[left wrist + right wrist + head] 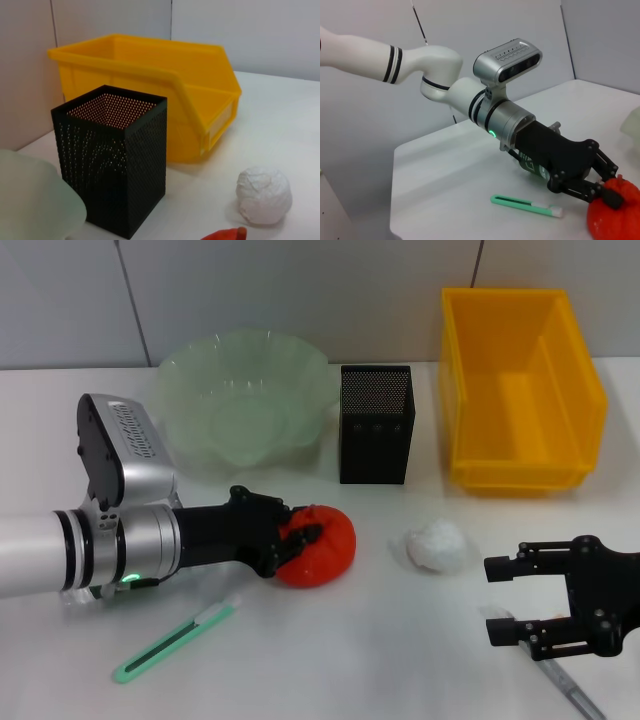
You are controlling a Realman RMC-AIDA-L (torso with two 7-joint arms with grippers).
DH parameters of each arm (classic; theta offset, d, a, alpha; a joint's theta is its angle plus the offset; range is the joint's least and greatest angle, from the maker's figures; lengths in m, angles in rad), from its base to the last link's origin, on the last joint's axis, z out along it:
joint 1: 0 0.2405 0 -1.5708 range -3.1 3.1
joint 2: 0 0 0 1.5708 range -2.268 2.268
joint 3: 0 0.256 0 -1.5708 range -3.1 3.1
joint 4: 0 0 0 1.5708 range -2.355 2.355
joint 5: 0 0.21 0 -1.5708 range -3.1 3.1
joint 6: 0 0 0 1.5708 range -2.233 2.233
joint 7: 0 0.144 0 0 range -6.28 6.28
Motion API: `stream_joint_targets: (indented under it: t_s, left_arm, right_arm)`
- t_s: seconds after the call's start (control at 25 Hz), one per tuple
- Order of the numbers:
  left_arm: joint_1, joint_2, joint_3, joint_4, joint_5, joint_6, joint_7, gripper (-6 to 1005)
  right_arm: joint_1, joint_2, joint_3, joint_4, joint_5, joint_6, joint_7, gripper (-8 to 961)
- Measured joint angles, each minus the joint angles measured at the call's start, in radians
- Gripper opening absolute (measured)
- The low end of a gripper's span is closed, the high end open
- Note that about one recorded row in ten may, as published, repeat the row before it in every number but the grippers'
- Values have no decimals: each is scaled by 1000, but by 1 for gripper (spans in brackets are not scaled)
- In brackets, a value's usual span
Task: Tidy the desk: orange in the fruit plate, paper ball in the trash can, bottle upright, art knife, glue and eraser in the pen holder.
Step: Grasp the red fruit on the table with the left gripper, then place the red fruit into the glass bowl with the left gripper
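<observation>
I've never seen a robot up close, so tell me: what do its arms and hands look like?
The left arm is glossy white tubing with black rings, then a silver metal wrist showing a small green light. A silver camera box sits on top of that wrist. The left hand is matte black with jointed, linked fingers. The right hand is the same black linkage build, with two fingers.

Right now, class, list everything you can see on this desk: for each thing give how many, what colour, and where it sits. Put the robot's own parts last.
fruit plate: one, pale green, far left.
pen holder: one, black mesh, beside the plate.
trash can: one, yellow, far right.
orange: one, red-orange, desk centre.
paper ball: one, white, right of the orange.
art knife: one, mint green, near left edge.
clear stick-shaped item: one, under the right gripper.
left gripper: black, closed on the orange.
right gripper: black, open, near the paper ball.
</observation>
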Motion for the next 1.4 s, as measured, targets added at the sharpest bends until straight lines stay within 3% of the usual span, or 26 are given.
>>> stream_joint_targets:
  t_s: [0.24,0.36,0.44,0.48,0.52,0.56,0.68,0.72,0.92,0.96,1.0,1.04,1.24,1.4]
  left_arm:
    - [7,1,0,8,-3,20,-13,232]
    - [41,13,-21,109,-38,166,-106,203]
    - [60,14,-24,164,-46,190,-143,183]
    - [70,15,-26,196,-50,199,-163,173]
    - [118,15,-28,379,-58,227,-291,164]
    - [127,16,-28,440,-58,224,-334,154]
    - [134,15,-29,489,-59,219,-363,129]
    - [131,14,-45,571,-63,145,-425,121]
    - [120,13,-49,571,-63,101,-435,83]
    - [100,10,-48,553,-65,10,-446,75]
    - [100,10,-48,553,-65,10,-446,73]
    - [23,8,-30,427,-65,-195,-441,71]
    - [-44,7,-29,328,-62,-291,-431,61]
    - [-84,6,30,274,-61,-391,-430,51]
  right_arm:
    - [-2,2,1,-1,0,-3,0,745]
    - [-2,2,1,-3,0,-8,2,745]
    - [-3,2,1,-4,0,-9,4,744]
    - [-4,3,1,-4,0,-11,4,744]
    - [-4,3,1,-4,0,-11,4,744]
    - [-4,4,1,-4,0,-11,5,744]
    - [-4,10,-4,-2,0,-11,4,744]
    - [-4,10,-4,-2,0,-11,4,744]
    - [-4,16,-7,2,0,-13,4,745]
    - [-4,17,-7,2,0,-15,4,745]
    - [-5,21,-7,2,-2,-19,4,745]
    - [-5,21,-7,2,-2,-19,4,745]
    - [-6,22,-7,2,-4,-22,5,745]
    - [-7,22,-8,3,-4,-22,7,744]
